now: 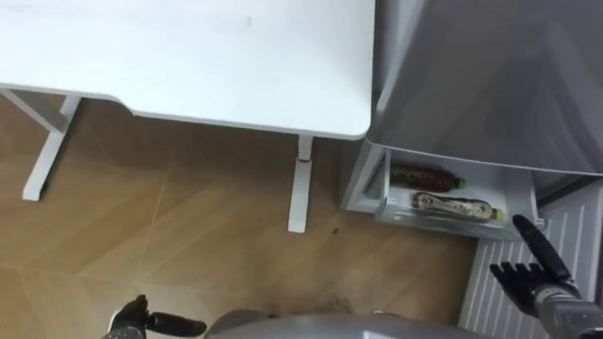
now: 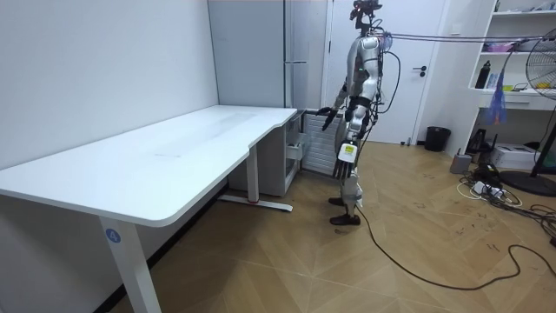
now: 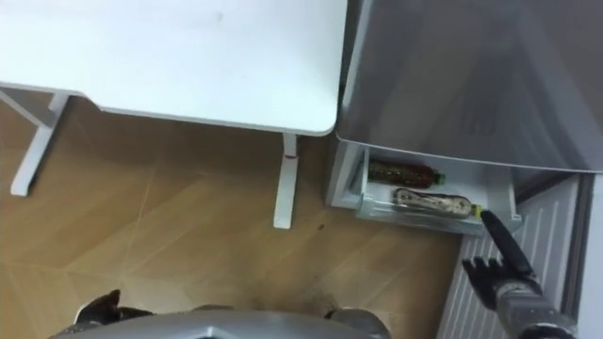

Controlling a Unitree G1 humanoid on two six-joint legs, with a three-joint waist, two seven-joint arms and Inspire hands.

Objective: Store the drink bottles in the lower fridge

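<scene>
The grey fridge [image 1: 490, 85] stands at the right, with its lower drawer [image 1: 384, 193] pulled out. Two drinks lie on their sides in the drawer: a brown bottle [image 1: 424, 176] with a green cap at the back, and a pale bottle [image 1: 452, 204] with a yellow cap in front. My right hand [image 1: 539, 278] hovers just right of and below the drawer, open and empty, one finger pointing toward the pale bottle's cap. My left hand [image 1: 141, 320] hangs low by my body at the lower left, open and empty. In the room view I stand upright facing the fridge [image 2: 261, 52].
The white table [image 1: 188, 56] fills the upper left, its corner almost touching the fridge, and its leg [image 1: 300, 184] stands on the wooden floor [image 1: 188, 226] just left of the drawer. A white ribbed panel [image 1: 490, 301] lies under my right hand.
</scene>
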